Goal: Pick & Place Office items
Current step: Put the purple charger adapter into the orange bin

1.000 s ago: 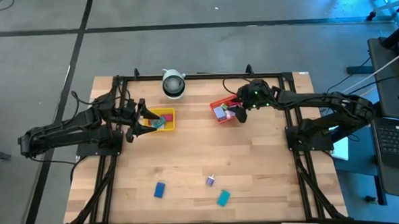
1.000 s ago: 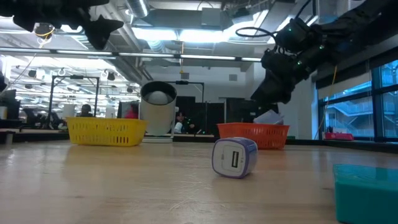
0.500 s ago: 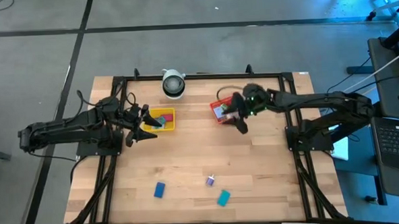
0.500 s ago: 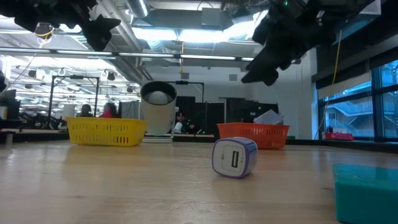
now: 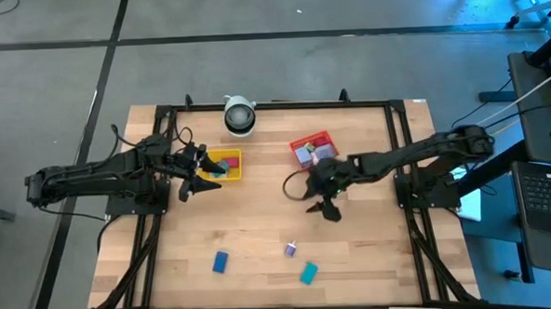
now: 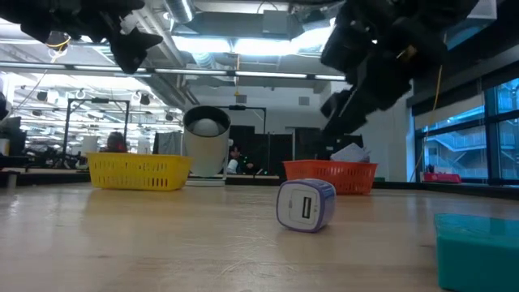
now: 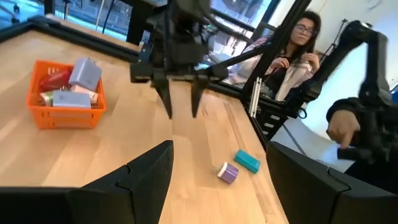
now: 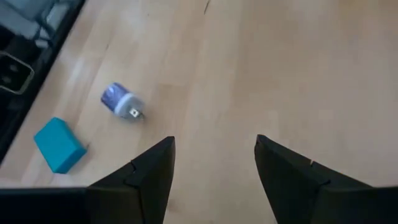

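Note:
Three small office items lie on the table near its front edge: a blue block [image 5: 221,261], a purple plug-like cube [image 5: 290,250] [image 6: 306,204] [image 8: 121,101] and a teal block [image 5: 308,273] [image 8: 59,145]. The red tray [image 5: 313,150] [image 7: 65,93] holds several pieces, and so does the yellow tray [image 5: 225,164]. My right gripper [image 5: 322,210] [image 7: 181,112] hangs open over bare wood between the red tray and the purple cube, tipped downward, with nothing between its fingers. My left gripper [image 5: 194,177] hovers open and empty high over the near left part of the yellow tray.
A white and black round device [image 5: 239,116] [image 6: 205,142] stands at the far edge between the trays. A black frame [image 5: 273,105] borders the table. A person [image 7: 298,50] sits beyond the table. Bare wood lies between the trays and the three loose pieces.
My right gripper has swung away from over the red tray toward the table's near edge and somewhat toward its middle, tipping further downward. It now hangs over bare wood. The trays and the loose pieces have stayed in place.

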Motion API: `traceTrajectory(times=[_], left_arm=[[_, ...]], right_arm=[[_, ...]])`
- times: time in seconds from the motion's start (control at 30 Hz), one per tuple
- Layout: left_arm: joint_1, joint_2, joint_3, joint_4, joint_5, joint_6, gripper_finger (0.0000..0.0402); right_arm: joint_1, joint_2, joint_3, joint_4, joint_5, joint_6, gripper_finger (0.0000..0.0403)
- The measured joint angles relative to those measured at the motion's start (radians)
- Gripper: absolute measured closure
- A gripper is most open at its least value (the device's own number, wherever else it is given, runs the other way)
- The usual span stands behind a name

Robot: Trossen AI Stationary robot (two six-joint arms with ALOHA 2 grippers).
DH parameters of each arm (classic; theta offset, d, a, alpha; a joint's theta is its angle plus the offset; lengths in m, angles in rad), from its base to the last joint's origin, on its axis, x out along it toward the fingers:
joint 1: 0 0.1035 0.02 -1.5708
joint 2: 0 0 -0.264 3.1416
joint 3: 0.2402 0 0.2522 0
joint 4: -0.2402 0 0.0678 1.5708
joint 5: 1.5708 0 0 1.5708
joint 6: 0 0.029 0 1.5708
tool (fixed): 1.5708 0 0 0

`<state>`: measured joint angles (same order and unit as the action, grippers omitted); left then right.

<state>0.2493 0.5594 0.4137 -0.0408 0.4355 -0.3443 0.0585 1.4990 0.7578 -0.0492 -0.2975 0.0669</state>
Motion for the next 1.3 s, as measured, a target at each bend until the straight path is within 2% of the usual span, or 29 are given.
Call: traceTrajectory(times=[0.17, 0.37, 0.7, 0.87, 1.13, 1.3], left_arm=[[0.000, 0.041, 0.000, 0.000, 0.001, -0.011, 0.0148], [0.000, 0.054, 0.000, -0.010, 0.006, -0.008, 0.0148], [0.000, 0.054, 0.000, -0.017, 0.005, 0.025, 0.0148], [0.000, 0.054, 0.000, -0.017, 0.004, 0.021, 0.0148], [0.000, 0.054, 0.000, -0.021, 0.003, 0.018, 0.0148], [0.000, 0.054, 0.000, -0.023, 0.003, 0.018, 0.0148]], right_arm=[[0.075, 0.157, 0.118, -0.034, -0.006, -0.061, 0.0181], [0.139, 0.256, 0.260, -0.127, -0.006, -0.106, 0.0179], [0.208, 0.375, 0.330, -0.142, -0.040, -0.218, 0.0143], [0.245, 0.415, 0.392, -0.145, 0.025, -0.262, 0.0140], [0.304, 0.492, 0.436, -0.152, 0.045, -0.251, 0.0140], [0.325, 0.510, 0.457, -0.151, 0.106, -0.274, 0.0140]])
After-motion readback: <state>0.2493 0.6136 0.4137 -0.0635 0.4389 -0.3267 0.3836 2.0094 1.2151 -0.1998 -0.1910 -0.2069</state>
